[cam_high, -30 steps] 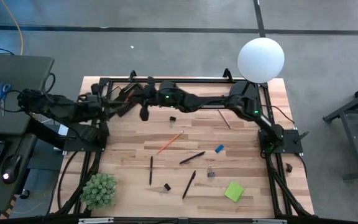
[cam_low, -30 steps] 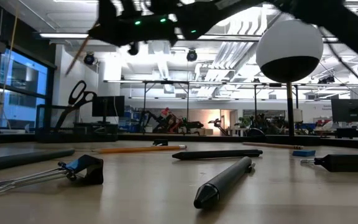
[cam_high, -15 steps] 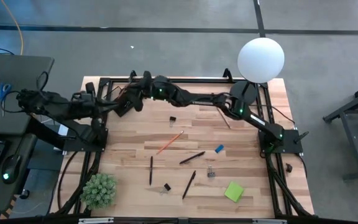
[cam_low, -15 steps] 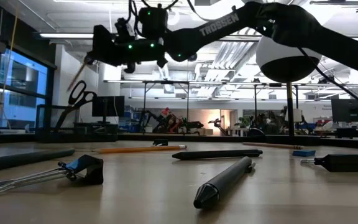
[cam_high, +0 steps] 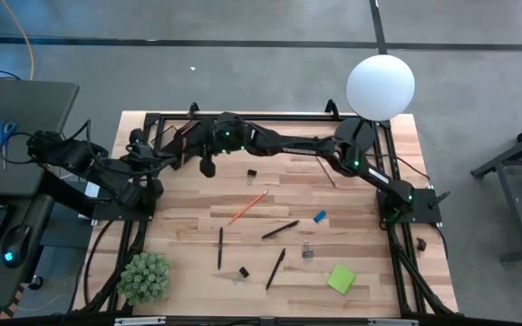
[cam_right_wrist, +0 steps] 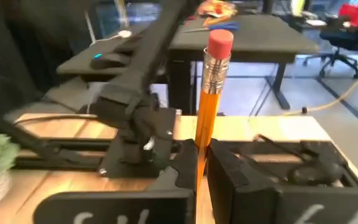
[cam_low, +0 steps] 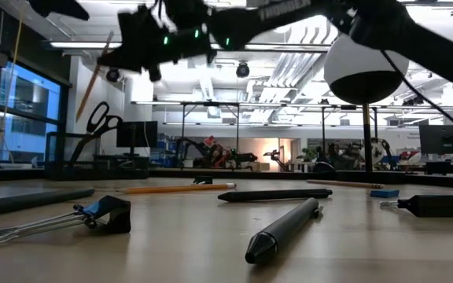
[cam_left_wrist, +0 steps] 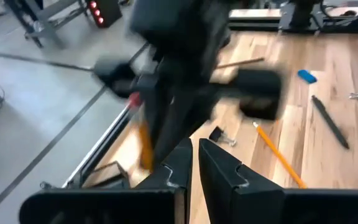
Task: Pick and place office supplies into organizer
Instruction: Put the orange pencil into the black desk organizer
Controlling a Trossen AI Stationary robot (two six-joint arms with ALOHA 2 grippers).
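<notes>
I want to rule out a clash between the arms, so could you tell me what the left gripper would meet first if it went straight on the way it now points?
Most likely the right arm's wrist: it fills the left wrist view just past the shut left gripper. Depth is uncertain there, though the high view also shows both close.

Both arms' fingers (cam_right_wrist: 197, 163) closed together

Robotics lab (rigs (cam_low: 211, 153) behind; ceiling ducts (cam_low: 281, 75))
</notes>
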